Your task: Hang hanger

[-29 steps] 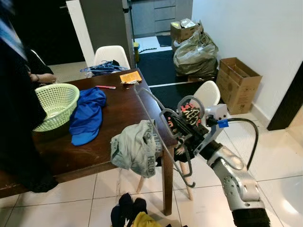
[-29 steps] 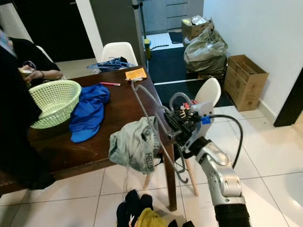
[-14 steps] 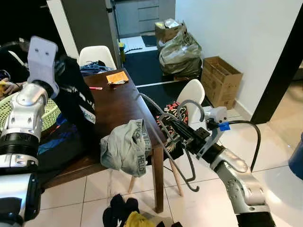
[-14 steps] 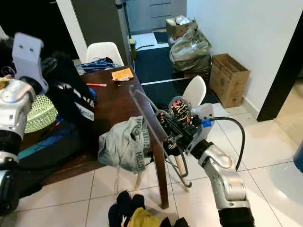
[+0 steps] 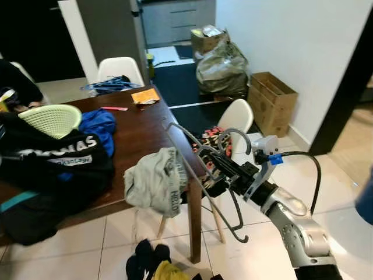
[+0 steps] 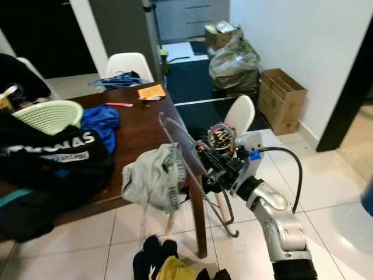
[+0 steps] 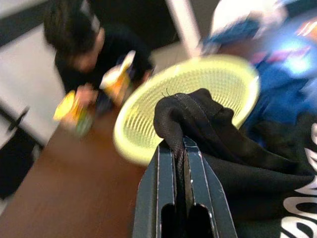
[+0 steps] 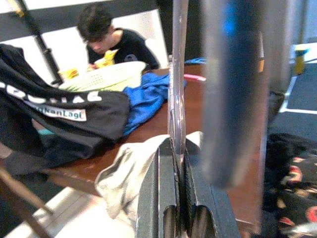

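My right gripper (image 5: 211,169) is shut on a grey wire hanger (image 5: 182,149), held tilted beside the table's near right corner with its hook (image 5: 238,230) curving up above the gripper. In the right wrist view the hanger's wire (image 8: 177,74) runs straight up from between the closed fingers. In the left wrist view my left gripper (image 7: 179,146) is shut on a fold of a black garment (image 7: 208,129). That black garment (image 5: 55,166), with white lettering, hangs over the left part of the brown table (image 5: 145,131).
A grey-green garment (image 5: 152,185) hangs over the table's near edge. A green basket (image 5: 51,119) and a blue cloth (image 5: 98,122) lie on the table, with a person (image 5: 14,81) seated at far left. White chairs (image 5: 238,116), a cardboard box (image 5: 271,102), bags (image 5: 221,61) and floor clothes (image 5: 152,265) surround it.
My left arm, raised half a second ago with the black garment, has dropped out of the eye views; the garment now hangs from the left gripper over the table. The right gripper still holds the hanger in about the same place.
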Controlling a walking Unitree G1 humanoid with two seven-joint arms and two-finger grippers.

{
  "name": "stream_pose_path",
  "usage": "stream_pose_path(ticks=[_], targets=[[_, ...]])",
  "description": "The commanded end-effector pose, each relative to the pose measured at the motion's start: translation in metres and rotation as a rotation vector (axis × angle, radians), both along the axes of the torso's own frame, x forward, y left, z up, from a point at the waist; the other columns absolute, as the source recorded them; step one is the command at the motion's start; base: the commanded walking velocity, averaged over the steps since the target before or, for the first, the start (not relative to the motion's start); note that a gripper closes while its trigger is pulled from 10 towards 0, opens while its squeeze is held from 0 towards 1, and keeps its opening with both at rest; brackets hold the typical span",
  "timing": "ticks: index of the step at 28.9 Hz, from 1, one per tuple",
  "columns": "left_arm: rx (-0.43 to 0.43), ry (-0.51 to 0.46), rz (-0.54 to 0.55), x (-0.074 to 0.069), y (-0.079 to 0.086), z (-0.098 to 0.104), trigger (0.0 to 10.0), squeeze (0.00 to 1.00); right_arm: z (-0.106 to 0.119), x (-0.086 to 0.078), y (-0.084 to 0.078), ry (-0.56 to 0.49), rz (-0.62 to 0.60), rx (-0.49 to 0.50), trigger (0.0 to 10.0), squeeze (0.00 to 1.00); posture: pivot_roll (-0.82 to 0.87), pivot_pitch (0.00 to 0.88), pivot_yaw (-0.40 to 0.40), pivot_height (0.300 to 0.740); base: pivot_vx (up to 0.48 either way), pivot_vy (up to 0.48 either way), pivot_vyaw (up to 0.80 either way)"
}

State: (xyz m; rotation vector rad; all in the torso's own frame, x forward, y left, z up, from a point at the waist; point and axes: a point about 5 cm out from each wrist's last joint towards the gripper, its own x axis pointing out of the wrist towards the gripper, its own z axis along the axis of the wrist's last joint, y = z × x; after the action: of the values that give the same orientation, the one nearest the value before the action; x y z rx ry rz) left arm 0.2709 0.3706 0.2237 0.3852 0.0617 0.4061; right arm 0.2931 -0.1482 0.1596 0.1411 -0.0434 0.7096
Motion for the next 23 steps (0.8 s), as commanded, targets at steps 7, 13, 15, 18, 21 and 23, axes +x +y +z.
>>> stream_pose_path(ticks=[7, 13, 15, 18, 21, 23], targets=[[-0.042, 0.154, 0.090, -0.018, -0.004, -0.065, 10.0, 0.00, 0.002, 0.000, 0.002, 0.005, 0.028, -0.002, 10.0, 0.00, 0.01, 0.053, 0.035, 0.740, 0.000, 0.000, 0.00], [-0.142, 0.183, 0.054, -0.016, -0.026, -0.083, 10.0, 0.00, 0.002, -0.002, 0.003, 0.006, 0.029, -0.009, 10.0, 0.00, 0.00, 0.054, 0.036, 0.740, 0.000, 0.000, 0.00], [-0.151, 0.189, 0.050, -0.016, -0.030, -0.084, 10.0, 0.00, 0.002, -0.003, 0.003, 0.007, 0.030, -0.012, 10.0, 0.00, 0.00, 0.055, 0.039, 0.740, 0.000, 0.000, 0.00], [-0.187, 0.189, 0.037, -0.018, -0.038, -0.081, 10.0, 1.00, 0.002, -0.003, 0.003, 0.009, 0.032, -0.018, 10.0, 0.00, 0.00, 0.055, 0.039, 0.740, 0.000, 0.000, 0.00], [-0.249, 0.129, 0.009, -0.016, -0.046, -0.072, 10.0, 1.00, 0.002, -0.003, 0.003, 0.009, 0.035, -0.022, 10.0, 0.00, 0.01, 0.049, 0.035, 0.740, 0.000, 0.000, 0.00], [-0.287, 0.081, -0.008, -0.014, -0.050, -0.063, 10.0, 1.00, 0.002, -0.003, 0.003, 0.009, 0.037, -0.023, 10.0, 0.00, 0.01, 0.049, 0.035, 0.740, 0.000, 0.000, 0.00]])
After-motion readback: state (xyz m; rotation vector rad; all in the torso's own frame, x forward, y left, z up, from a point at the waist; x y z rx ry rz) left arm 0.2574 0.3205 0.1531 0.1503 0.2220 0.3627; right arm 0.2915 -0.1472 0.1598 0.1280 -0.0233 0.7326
